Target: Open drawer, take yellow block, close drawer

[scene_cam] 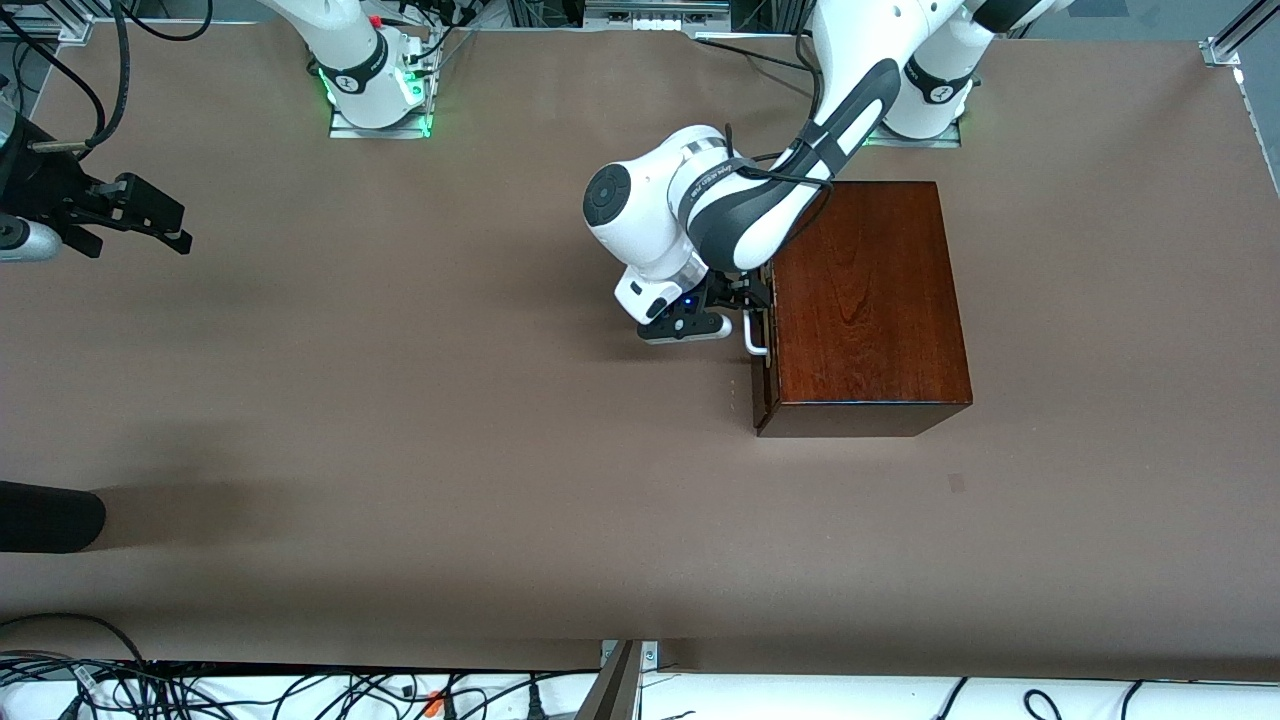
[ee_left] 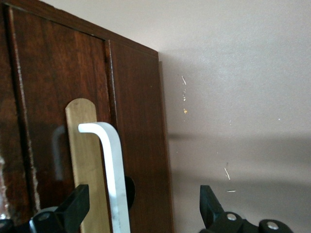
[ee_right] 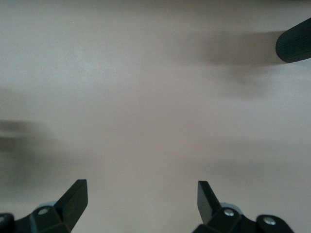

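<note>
Left gripper (ee_left: pixel 141 208), fingers spread, straddles the white handle (ee_left: pixel 109 170) of the shut drawer (scene_cam: pixel 763 340); next, clench and pull. Right gripper (ee_right: pixel 141 204) waits released over bare table (scene_cam: pixel 400 400).

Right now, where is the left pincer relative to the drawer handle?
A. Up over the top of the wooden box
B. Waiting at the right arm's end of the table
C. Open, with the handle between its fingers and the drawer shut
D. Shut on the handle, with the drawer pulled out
C: in the left wrist view the white handle stands between the spread fingers of the left pincer, and the drawer sits flush in the wooden box.
</note>
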